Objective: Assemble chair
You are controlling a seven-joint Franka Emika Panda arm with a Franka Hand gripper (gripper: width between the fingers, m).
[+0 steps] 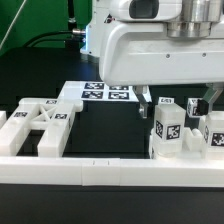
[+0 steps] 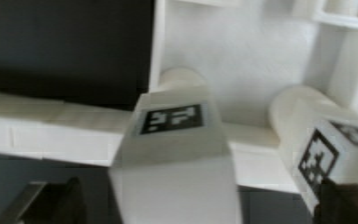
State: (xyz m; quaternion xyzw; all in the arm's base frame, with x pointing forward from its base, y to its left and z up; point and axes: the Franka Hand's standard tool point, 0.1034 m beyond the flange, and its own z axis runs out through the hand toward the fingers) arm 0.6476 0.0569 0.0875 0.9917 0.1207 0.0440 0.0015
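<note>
The chair lies in loose white pieces with black-and-white tags. In the exterior view one flat piece with two legs lies at the left, and two upright pieces stand at the right, one [image 1: 165, 130] nearer the middle and one [image 1: 214, 130] at the edge. My gripper [image 1: 172, 103] is open and hangs just above the nearer upright piece, one finger on each side of it. In the wrist view that piece [image 2: 167, 150] stands between my dark fingertips [image 2: 51, 200]; my gripper [image 2: 197, 202] is not touching it. The second upright piece [image 2: 327, 140] stands beside it.
The marker board [image 1: 105, 93] lies flat behind the pieces. A long low white border rail [image 1: 110, 170] runs along the front, and another rail [image 2: 51, 125] shows in the wrist view. The arm's white body fills the upper right of the exterior view.
</note>
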